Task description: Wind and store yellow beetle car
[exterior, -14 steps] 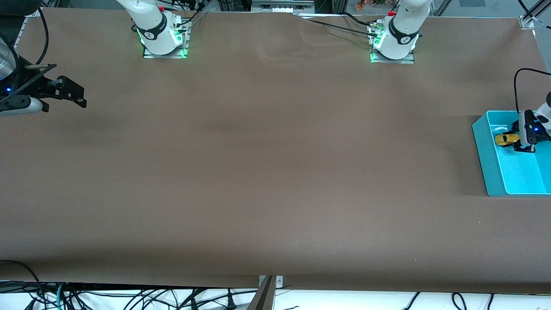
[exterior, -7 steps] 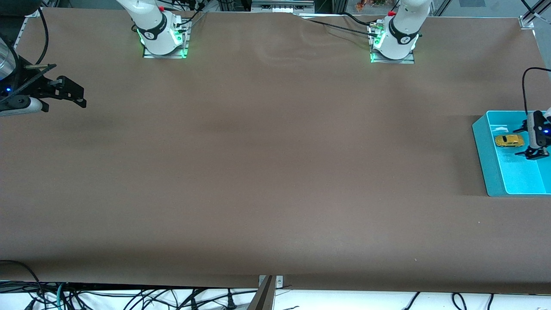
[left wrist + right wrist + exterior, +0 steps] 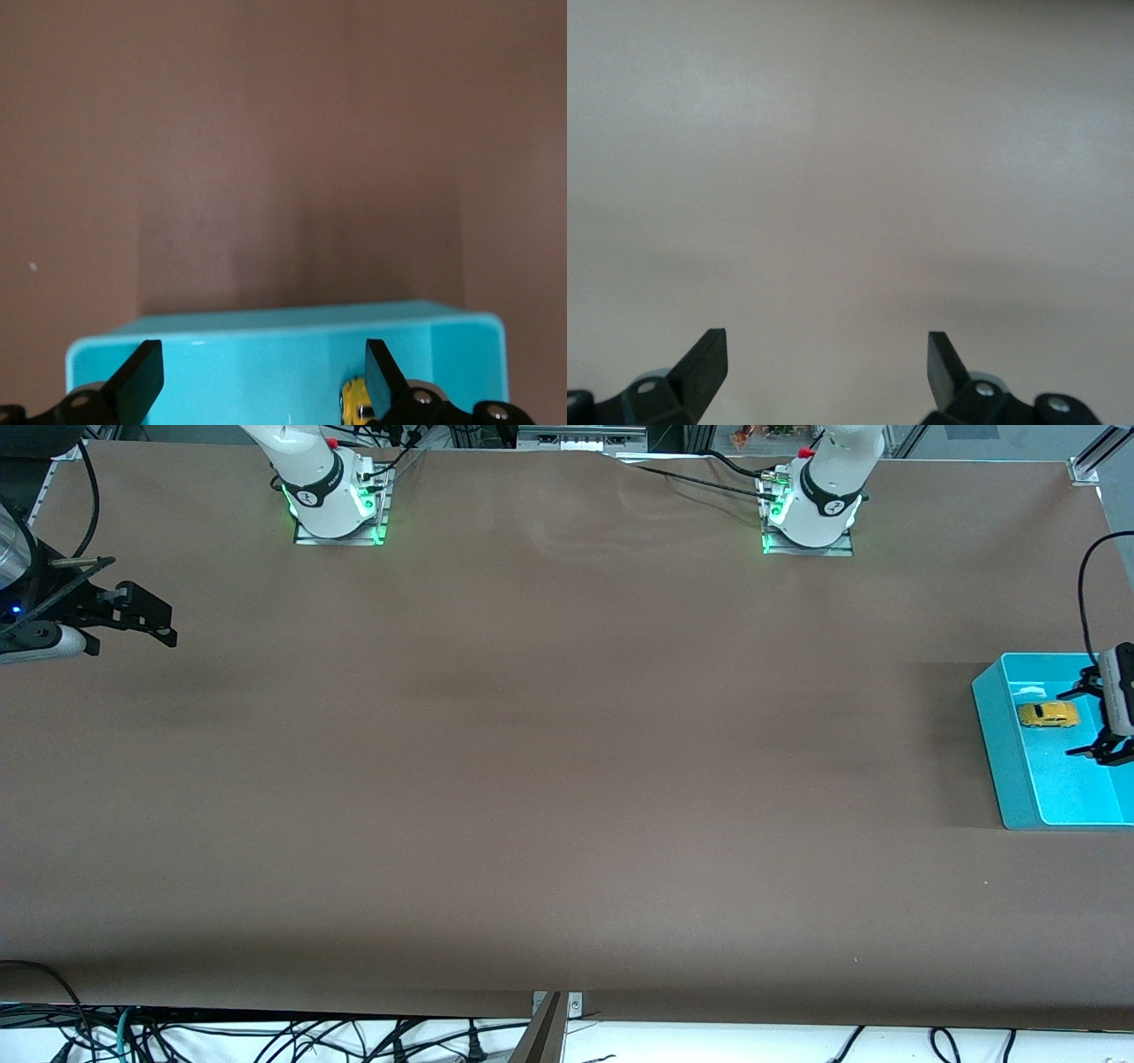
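At the left arm's end of the table you have a shallow turquoise plastic bin (image 3: pixel 1036 797) sitting on the brown table cover (image 3: pixel 567 779). Inside it, toward the end farther from the front camera, the tiny bright yellow toy beetle car (image 3: pixel 1048 714) rests on the bin floor, close to the wall that faces the middle of the table. Your left gripper (image 3: pixel 1097 720) hangs over the bin just beside the car, its fingers (image 3: pixel 142 382) spread wide and gripping nothing; the left wrist view catches the car (image 3: pixel 356 405) low beside one fingertip. At the right arm's end, your right gripper (image 3: pixel 146 613) waits over bare table cover, fingers (image 3: pixel 704 359) equally wide apart and empty.
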You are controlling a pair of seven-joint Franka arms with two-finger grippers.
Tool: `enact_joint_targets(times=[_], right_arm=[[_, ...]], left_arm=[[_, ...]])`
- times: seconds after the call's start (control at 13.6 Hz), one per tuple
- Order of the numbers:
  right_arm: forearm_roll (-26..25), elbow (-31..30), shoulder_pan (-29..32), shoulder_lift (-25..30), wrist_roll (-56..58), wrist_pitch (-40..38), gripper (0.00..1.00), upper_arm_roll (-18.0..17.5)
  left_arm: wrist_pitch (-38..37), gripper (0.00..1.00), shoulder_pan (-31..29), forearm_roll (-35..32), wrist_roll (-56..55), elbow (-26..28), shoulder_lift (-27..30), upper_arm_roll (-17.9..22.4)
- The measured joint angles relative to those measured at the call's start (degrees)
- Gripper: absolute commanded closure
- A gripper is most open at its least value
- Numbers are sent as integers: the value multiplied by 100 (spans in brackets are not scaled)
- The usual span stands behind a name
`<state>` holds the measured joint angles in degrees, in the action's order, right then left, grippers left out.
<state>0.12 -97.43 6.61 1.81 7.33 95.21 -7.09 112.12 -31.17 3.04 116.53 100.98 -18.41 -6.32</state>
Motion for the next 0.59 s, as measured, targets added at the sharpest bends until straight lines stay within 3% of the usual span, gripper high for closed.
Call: enact_joint_targets(times=[0.37,0.59], right_arm=[[0,0,0,0,0,0,0,4],[0,0,0,0,0,0,0,6]], left_arm=[[-302,0,1157,333,-2136,-1,611,-48],[-322,0,1909,409,-4076,-1,987,-67]])
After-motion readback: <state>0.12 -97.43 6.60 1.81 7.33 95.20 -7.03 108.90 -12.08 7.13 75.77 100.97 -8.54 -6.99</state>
